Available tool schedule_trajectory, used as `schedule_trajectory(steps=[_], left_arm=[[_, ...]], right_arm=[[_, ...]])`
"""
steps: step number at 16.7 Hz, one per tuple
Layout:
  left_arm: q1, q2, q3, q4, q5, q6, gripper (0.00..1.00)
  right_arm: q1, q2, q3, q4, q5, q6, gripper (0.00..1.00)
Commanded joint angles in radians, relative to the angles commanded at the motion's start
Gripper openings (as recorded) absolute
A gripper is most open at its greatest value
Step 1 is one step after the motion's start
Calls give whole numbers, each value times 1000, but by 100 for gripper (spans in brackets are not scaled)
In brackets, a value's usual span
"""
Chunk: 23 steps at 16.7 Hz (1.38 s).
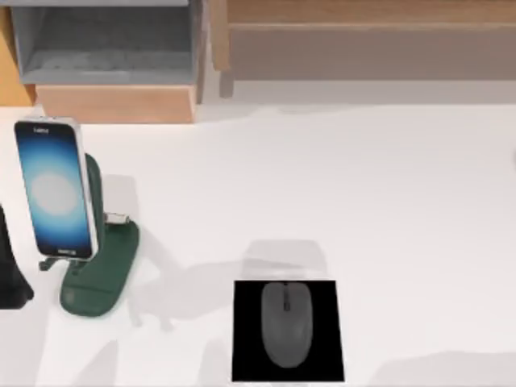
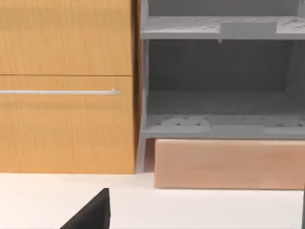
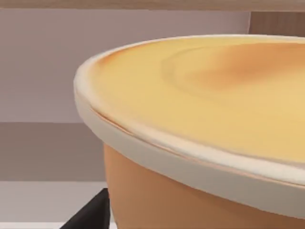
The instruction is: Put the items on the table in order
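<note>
Top view, near to far. Nearest, at about 6 o'clock, the black square pad [image 1: 287,330] lay flat on the white table [image 1: 363,201], and the dark-grey mouse [image 1: 285,324] sat centred on it, long axis running 12 to 6.

At about 8 o'clock a dark arm part [image 1: 10,270] cut in at the table's left edge, just beside the stand; left gripper itself not made out, so cannot tell whether its jaws were clenched or released.

Next out, around 9 o'clock, the dark green phone stand [image 1: 101,270] stood on the table, with the smartphone [image 1: 54,189] propped in it, tilted back, blue-white screen lit and facing up. Phone well apart from the mouse.

Farthest, from 11 to 1 o'clock, the wooden and grey shelf unit [image 1: 113,56] ran along the table's back edge.

Left wrist view: a black tip [image 2: 93,214] at the frame edge over the white table, the shelf unit's wood door and grey compartments beyond.

Right wrist view: another black tip [image 3: 93,214], and very close up an orange tub with a cream-rimmed lid [image 3: 200,133]. Right jaws' state: cannot tell.
</note>
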Motion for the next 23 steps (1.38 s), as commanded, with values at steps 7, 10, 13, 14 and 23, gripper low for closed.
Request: schedule_trajectory(steps=[7,10,13,14,23], left_arm=[[0,0,0,0,0,0,100],[0,0,0,0,0,0,100],[0,0,0,0,0,0,100],[0,0,0,0,0,0,100],[0,0,0,0,0,0,100]], right_arm=[[2,2,6,-5,2,0,77],[2,2,6,-5,2,0,55],[2,2,6,-5,2,0,32],[2,2,6,-5,2,0,25],[2,2,6,-5,2,0,0]])
